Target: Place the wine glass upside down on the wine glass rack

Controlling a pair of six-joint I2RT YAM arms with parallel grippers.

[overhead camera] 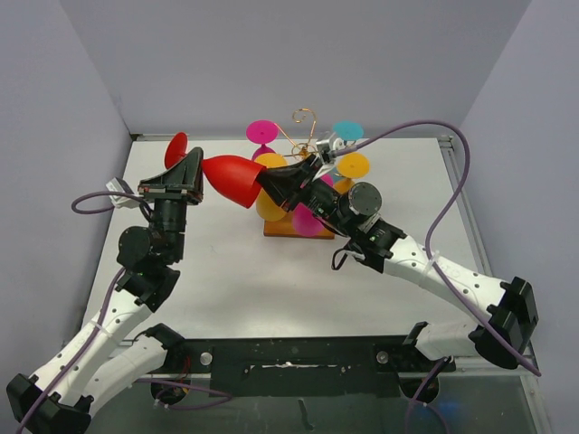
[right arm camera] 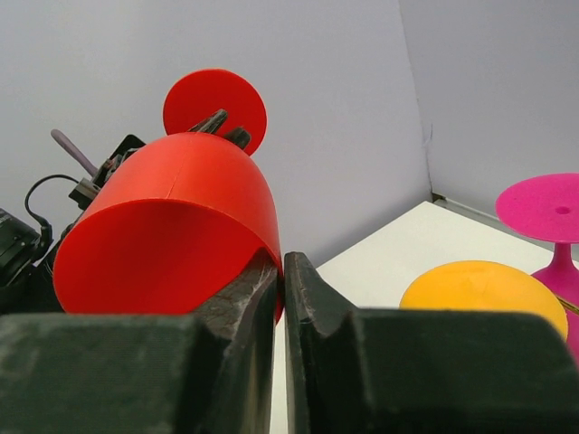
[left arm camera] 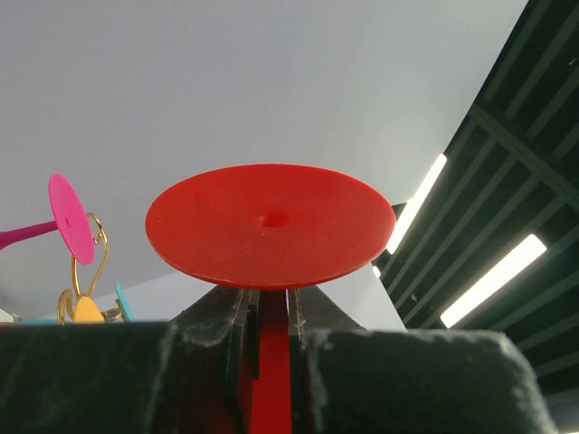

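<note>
A red wine glass point(overhead camera: 232, 179) lies on its side in the air, left of the wine glass rack point(overhead camera: 303, 122), held at both ends. My left gripper point(overhead camera: 185, 176) is shut on its stem point(left arm camera: 270, 362), just under the round foot point(left arm camera: 270, 226). My right gripper point(right arm camera: 280, 271) is shut on the rim of the bowl point(right arm camera: 172, 226), with one finger inside the bowl's mouth and one outside. The rack's gold wire arms rise from a brown wooden base point(overhead camera: 282, 231), partly hidden by my right arm.
Several coloured glasses hang on the rack: pink point(overhead camera: 262, 132), teal point(overhead camera: 347, 131), yellow point(overhead camera: 353, 165). In the right wrist view a yellow foot point(right arm camera: 484, 294) and a pink foot point(right arm camera: 547, 208) sit close on the right. Grey walls enclose the white table point(overhead camera: 226, 271).
</note>
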